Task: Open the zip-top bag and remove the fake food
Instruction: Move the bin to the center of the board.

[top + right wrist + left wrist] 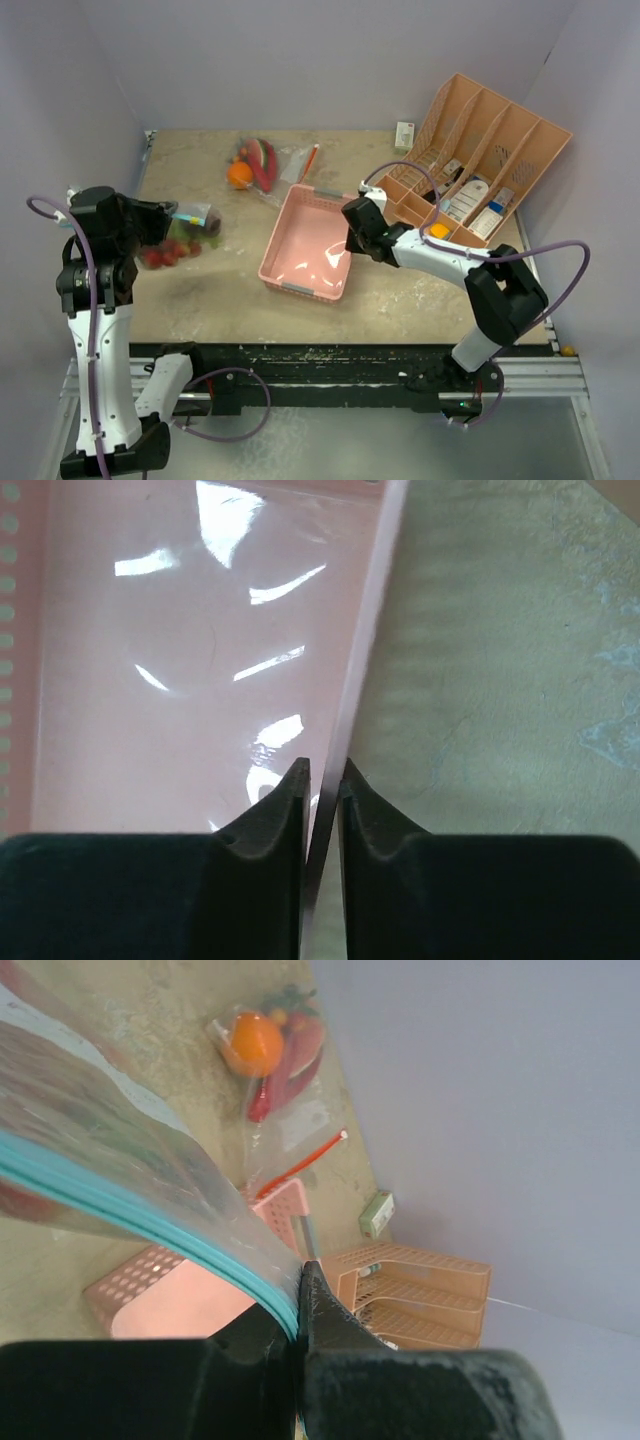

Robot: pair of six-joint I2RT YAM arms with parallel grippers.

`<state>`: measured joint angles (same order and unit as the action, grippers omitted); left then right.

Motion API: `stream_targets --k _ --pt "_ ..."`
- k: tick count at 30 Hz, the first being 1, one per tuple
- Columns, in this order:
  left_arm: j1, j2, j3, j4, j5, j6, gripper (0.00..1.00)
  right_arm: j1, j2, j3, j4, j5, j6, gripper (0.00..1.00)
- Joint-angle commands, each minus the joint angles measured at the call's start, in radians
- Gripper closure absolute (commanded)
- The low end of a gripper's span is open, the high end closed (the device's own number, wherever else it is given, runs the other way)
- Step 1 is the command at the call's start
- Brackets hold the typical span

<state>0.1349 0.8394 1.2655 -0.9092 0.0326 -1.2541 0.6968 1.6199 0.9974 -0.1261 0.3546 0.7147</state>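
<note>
My left gripper [168, 222] is shut on the teal zip edge of a clear zip-top bag [190, 235], holding it up at the table's left side. Up close, the teal zip strip [150, 1222] runs into the pinched left gripper [300, 1295]. Red strawberries of the fake food [163, 256] hang in the bag's lower part. My right gripper [352, 240] straddles the right wall of the pink basket [283, 220]. In the right wrist view the thin basket wall [365, 630] passes between the right gripper [323, 780], whose fingers press close on both sides.
A second clear bag [262, 165] with an orange, a red chili and a watermelon slice lies at the back, also seen as a bag [272, 1050] from the left wrist. A tan divided organizer [500, 150] with bottles stands at right. A small white box [404, 133] sits by the back wall.
</note>
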Motion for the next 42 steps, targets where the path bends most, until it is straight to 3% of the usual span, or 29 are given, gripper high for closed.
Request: stream_targets --k 1,5,15,23,28,36,42 --pt "-0.003 -0.024 0.086 0.028 0.000 0.020 1.00 0.023 -0.012 0.061 0.014 0.051 0.029 0.88" --pt "-0.003 -0.029 0.112 0.015 0.004 0.010 1.00 0.078 0.011 0.112 -0.028 0.110 0.044 1.00" --pt "-0.003 -0.049 0.159 0.006 0.014 -0.001 0.99 0.280 0.101 0.282 -0.109 0.144 0.105 1.00" --pt "-0.003 -0.050 0.192 0.013 0.051 -0.012 0.99 0.314 0.196 0.395 -0.065 0.062 0.111 1.00" --pt "-0.003 -0.062 0.198 -0.001 0.023 -0.020 0.99 0.313 0.332 0.570 -0.065 -0.053 0.080 1.00" --pt "-0.003 -0.068 0.190 -0.014 0.000 -0.019 0.98 0.311 0.609 0.964 -0.165 -0.104 0.055 1.00" --pt "-0.004 -0.079 0.196 -0.039 -0.048 -0.030 0.97 0.311 0.770 1.149 -0.188 -0.106 0.174 1.00"
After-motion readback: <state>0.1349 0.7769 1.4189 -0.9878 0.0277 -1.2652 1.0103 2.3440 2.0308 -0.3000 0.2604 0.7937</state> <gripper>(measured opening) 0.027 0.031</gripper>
